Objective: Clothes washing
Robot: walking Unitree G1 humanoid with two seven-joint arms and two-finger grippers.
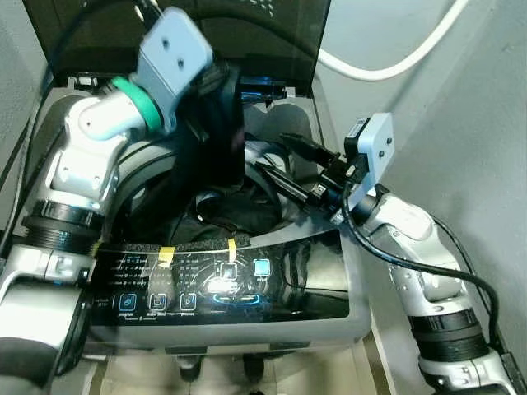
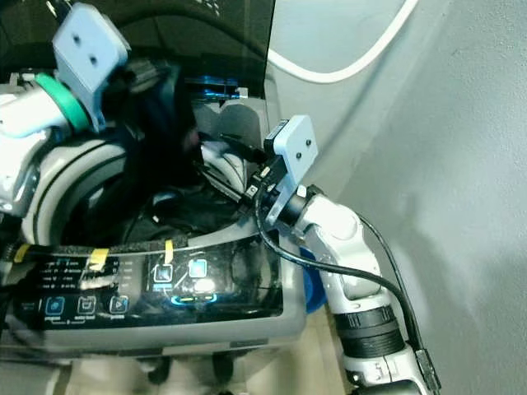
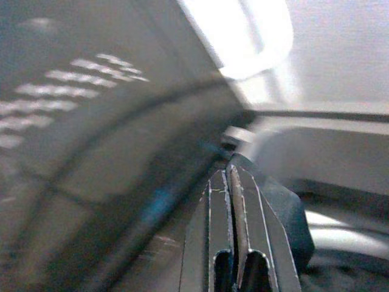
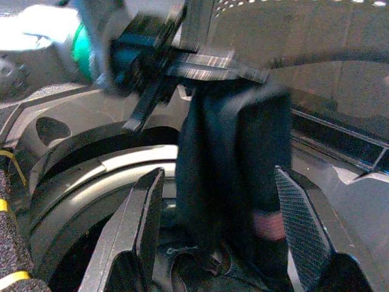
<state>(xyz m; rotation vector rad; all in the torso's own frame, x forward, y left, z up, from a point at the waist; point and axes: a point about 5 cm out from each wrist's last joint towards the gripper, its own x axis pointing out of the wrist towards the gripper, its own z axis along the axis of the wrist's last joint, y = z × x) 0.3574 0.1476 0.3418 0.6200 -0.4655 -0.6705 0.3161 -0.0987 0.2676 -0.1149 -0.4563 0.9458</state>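
Left gripper (image 4: 182, 64) clamped on dark garment (image 4: 234, 164), hanging below it over washer drum (image 4: 79, 182). Right gripper (image 4: 222, 201) wide, fingers just short of garment.

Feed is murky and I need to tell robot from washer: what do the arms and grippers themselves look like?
Both arms are glossy silver shells with ribbed black joint rings. The left arm has a green collar at the wrist. Each wrist carries a pale grey-blue camera block with screw holes. A black cable loops along the right arm. The left gripper and right gripper each have long black fingers; the right gripper's pads are cross-hatched.
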